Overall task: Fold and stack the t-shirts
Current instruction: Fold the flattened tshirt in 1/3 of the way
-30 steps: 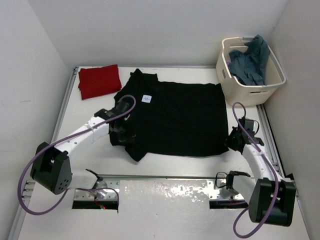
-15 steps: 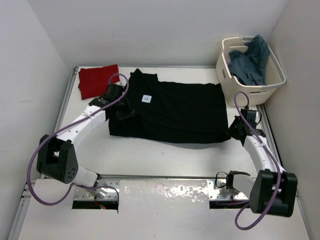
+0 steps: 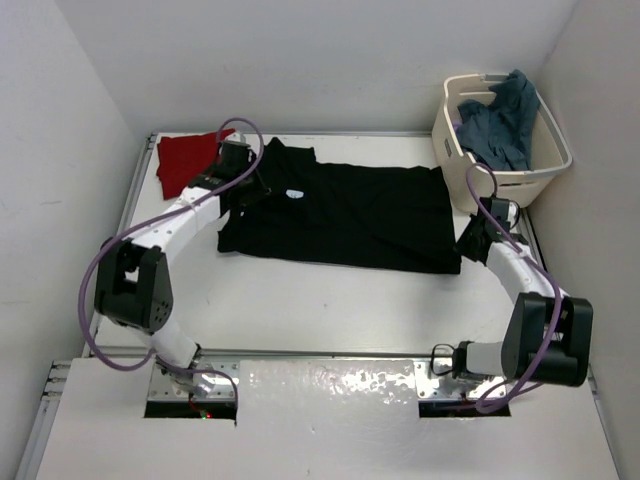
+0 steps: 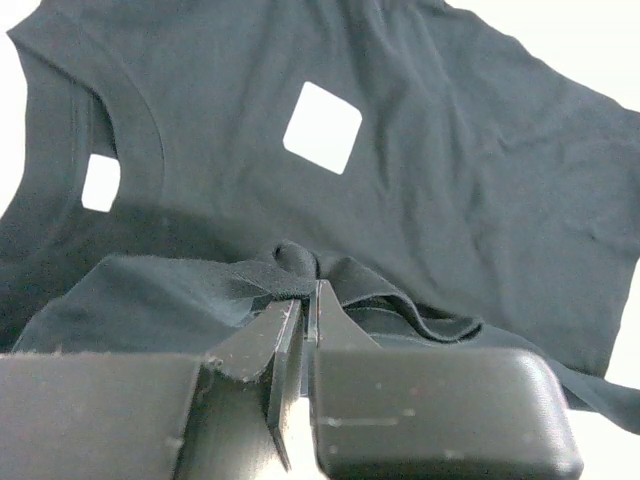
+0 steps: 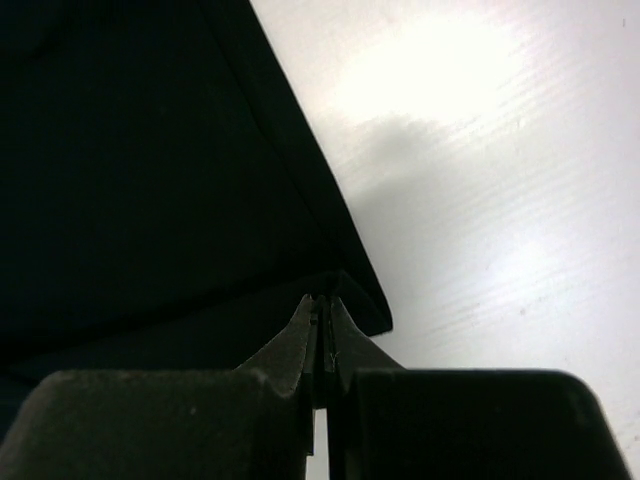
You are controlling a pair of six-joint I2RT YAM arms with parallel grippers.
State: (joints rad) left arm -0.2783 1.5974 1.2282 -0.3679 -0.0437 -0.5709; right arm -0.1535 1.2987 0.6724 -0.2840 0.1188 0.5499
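The black t-shirt [image 3: 350,215] lies spread across the table, its near part folded up over the rest. My left gripper [image 3: 240,190] is shut on a bunched fold of the black t-shirt [image 4: 280,270] near its collar end. My right gripper [image 3: 470,240] is shut on the shirt's right hem corner [image 5: 345,285]. The red t-shirt [image 3: 185,160] lies folded at the far left. A slate blue-grey shirt [image 3: 500,125] hangs out of the cream tub [image 3: 500,180]. The lavender shirt just shows inside the tub at its left edge.
The cream tub stands at the back right corner beside the right arm. The table's metal edge rail [image 3: 330,352] runs along the front. White walls close in left, back and right.
Both grippers have moved away from the front edge toward the back, carrying the shirt's near edge up and over the rest, so the shirt now looks narrower front to back.
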